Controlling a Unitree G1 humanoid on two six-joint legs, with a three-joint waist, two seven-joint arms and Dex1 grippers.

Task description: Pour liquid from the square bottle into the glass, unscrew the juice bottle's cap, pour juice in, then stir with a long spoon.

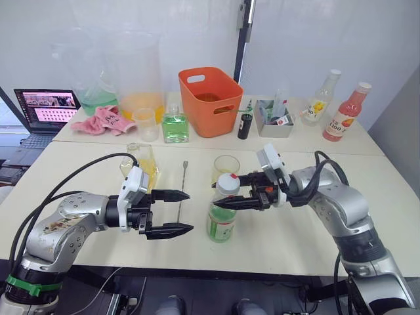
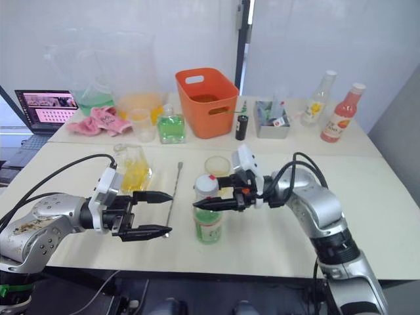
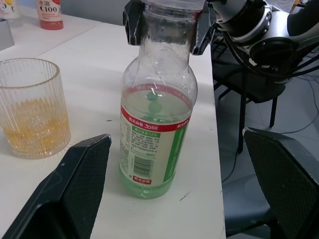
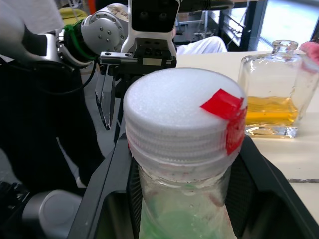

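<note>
From the left eye view we see the juice bottle (image 1: 222, 211) standing upright on the white table (image 1: 275, 236), its cap (image 1: 228, 182) screwed on. The right gripper (image 1: 231, 193) reaches in from the bottle's right, one finger on either side of the neck just under the cap, seemingly clamped on it. The left gripper (image 1: 172, 212) hovers left of the bottle, apart from it, fingers spread wide with nothing between them. The glass (image 1: 226, 167) stands just behind the bottle with a little yellow liquid in it. The long spoon (image 1: 182, 187) lies flat on the table left of the bottle, beyond the left gripper. The square bottle (image 1: 142, 164) stands upright farther left of the bottle, behind the left wrist. An orange basket (image 1: 210, 102) sits well behind the bottle.

The right eye view gives us the same layout.

In the left wrist view, the bottle stands between the wide-apart fingers (image 3: 75, 189), untouched by them; the ribbed glass is beside it, and the right gripper's fingers flank the neck.

In the right wrist view, the white cap with its red mark fills the foreground, dark fingers (image 4: 107, 199) on either side below it; the square bottle stands beyond it, and the open left gripper faces it.
</note>
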